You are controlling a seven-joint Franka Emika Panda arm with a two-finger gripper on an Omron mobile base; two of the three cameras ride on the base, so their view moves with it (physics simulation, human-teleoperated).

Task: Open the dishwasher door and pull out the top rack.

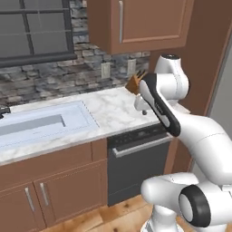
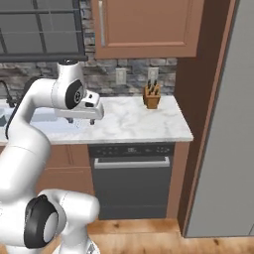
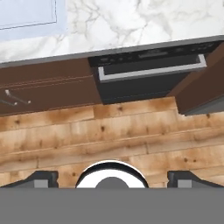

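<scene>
The dishwasher door, lower centre, is shut; its handle looks the rigid place to grip. The gripper hangs over the floor in front of the counter, fingers spread.

Arm folded up high, elbow bent, wrist level. Gripper points straight down, fingertips set wide apart at hand view edges, nothing between them.
</scene>
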